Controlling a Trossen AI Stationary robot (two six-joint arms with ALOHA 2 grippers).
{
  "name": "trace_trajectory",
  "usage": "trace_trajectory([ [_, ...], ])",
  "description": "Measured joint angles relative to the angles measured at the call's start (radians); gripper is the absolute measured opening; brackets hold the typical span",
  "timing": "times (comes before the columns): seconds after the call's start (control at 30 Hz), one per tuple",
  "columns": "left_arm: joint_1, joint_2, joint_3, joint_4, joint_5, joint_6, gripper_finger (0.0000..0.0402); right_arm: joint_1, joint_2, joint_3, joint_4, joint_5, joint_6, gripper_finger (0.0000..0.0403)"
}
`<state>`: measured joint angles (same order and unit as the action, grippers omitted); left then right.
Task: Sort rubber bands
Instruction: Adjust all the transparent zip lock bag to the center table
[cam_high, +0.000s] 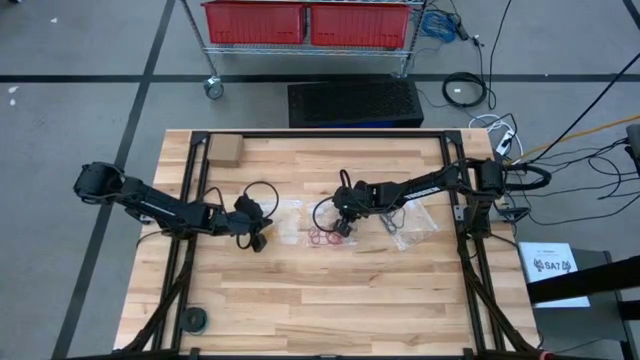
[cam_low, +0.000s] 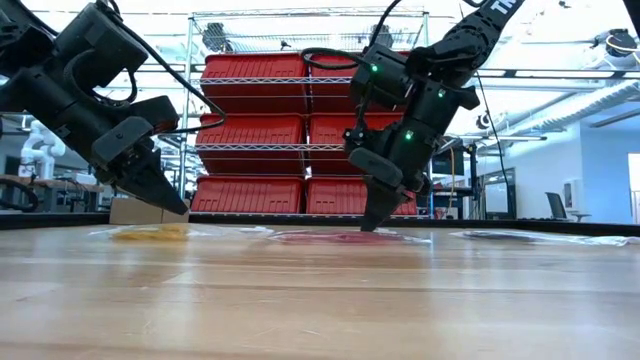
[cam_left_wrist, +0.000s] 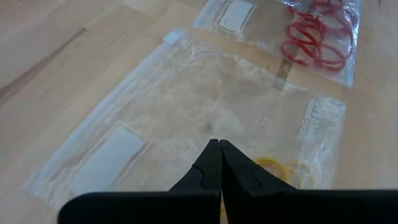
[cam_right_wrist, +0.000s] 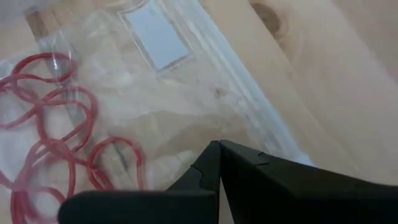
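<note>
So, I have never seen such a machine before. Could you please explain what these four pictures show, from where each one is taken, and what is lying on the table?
It is a robot with two dark arms working at a wooden table. Each arm ends in a two-finger end effector.

One picture looks straight down from above. One looks level across the table top. The other two come from cameras on the wrists, looking past each arm's own fingers.

The left end effector and the right end effector are both shut and hold nothing.

On the table lie clear plastic bags. Under the right arm, one bag has red rubber bands in it. Before the left arm, another bag has yellow rubber bands. A third bag lies further right; its contents are unclear.
</note>
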<state>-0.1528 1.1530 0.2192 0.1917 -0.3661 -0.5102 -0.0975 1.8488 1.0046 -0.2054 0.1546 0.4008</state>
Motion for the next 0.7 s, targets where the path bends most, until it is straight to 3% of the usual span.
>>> trace_trajectory([
  [0.3, 0.000, 0.000, 0.000, 0.000, 0.003, 0.000, 0.0000, 0.009, -0.006, 0.000, 0.004, 0.002, 0.001, 0.0000],
  [0.57, 0.000, 0.000, 0.000, -0.004, 0.005, 0.000, 0.0000, 0.048, -0.057, 0.000, 0.027, -0.006, -0.135, 0.0000],
  [0.7, 0.000, 0.000, 0.000, -0.021, 0.006, -0.001, 0.0000, 0.094, -0.058, 0.001, -0.056, -0.024, -0.148, 0.0000],
])
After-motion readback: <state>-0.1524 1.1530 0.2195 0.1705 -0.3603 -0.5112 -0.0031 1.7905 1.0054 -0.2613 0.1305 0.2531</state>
